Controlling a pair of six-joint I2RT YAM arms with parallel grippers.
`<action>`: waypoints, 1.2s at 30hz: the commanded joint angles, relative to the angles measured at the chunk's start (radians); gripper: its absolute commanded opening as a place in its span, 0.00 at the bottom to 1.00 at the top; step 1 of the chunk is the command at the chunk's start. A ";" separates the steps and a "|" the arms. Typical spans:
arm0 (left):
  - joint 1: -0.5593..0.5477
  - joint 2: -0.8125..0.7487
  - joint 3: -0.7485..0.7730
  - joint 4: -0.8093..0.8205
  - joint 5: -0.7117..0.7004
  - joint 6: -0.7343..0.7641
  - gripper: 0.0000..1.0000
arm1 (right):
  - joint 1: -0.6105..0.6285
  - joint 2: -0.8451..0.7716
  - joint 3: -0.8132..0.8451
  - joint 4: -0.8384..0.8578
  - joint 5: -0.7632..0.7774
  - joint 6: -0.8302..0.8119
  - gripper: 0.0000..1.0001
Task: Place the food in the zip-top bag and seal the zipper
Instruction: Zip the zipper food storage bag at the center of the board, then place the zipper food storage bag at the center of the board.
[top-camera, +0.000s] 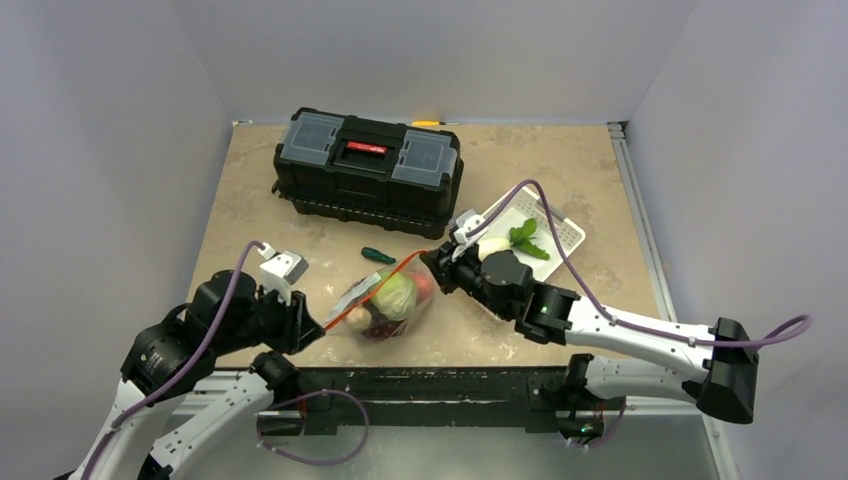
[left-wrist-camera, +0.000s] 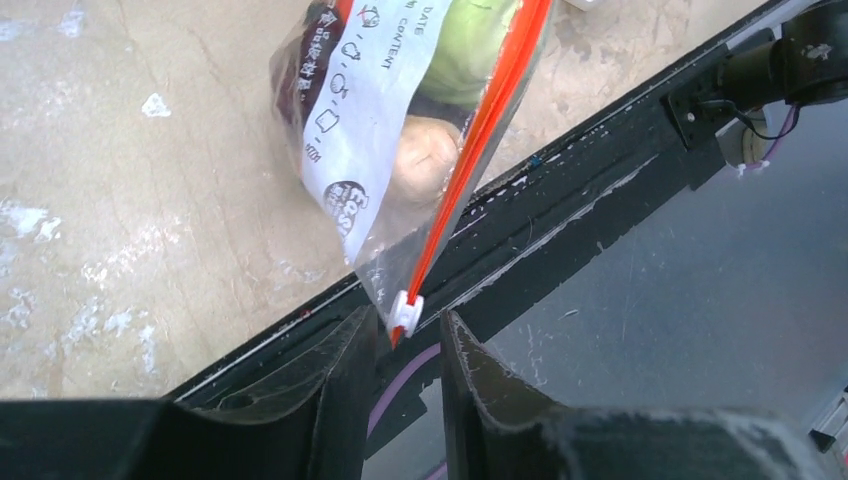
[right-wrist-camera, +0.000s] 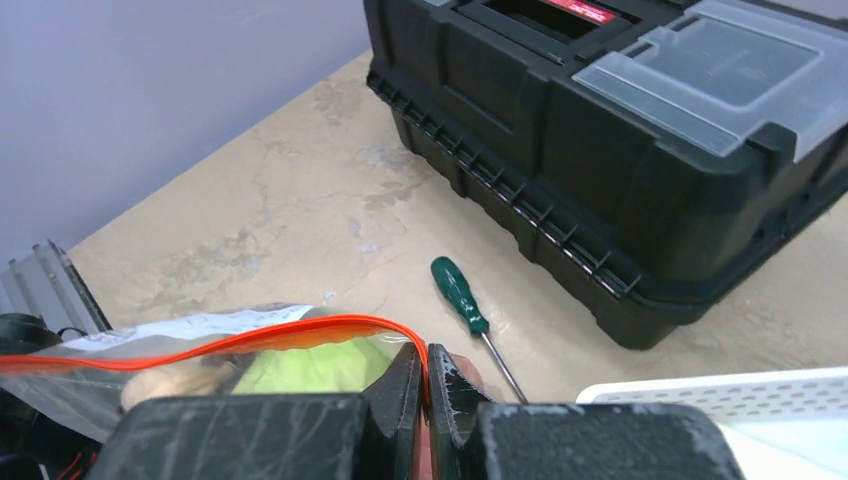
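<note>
The zip-top bag (top-camera: 385, 305) hangs at the near table edge, stretched between my grippers. Inside I see pale green cabbage (top-camera: 397, 295), dark grapes (top-camera: 380, 322) and a pinkish peach (left-wrist-camera: 425, 155). The orange-red zipper (top-camera: 375, 285) runs taut along its top. My right gripper (top-camera: 432, 262) is shut on the zipper's right end (right-wrist-camera: 415, 345). My left gripper (top-camera: 318, 330) is open at the other end. The white slider (left-wrist-camera: 405, 312) sits between its fingertips, over the table's front edge.
A black toolbox (top-camera: 368, 170) stands at the back. A green-handled screwdriver (top-camera: 378, 255) lies just behind the bag. The white slatted basket (top-camera: 560, 235) at the right holds a green leafy piece (top-camera: 527, 240). The black front rail (left-wrist-camera: 600, 160) runs under the left gripper.
</note>
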 joint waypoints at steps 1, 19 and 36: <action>0.001 -0.015 0.024 -0.008 -0.066 -0.032 0.34 | 0.014 -0.004 0.017 0.120 -0.051 -0.072 0.00; 0.001 -0.256 0.320 0.005 -0.437 -0.011 0.85 | 0.161 0.225 0.382 -0.106 -0.376 0.134 0.00; -0.001 -0.308 0.283 -0.063 -0.378 -0.077 0.85 | -0.077 0.695 0.497 -0.154 0.041 0.199 0.00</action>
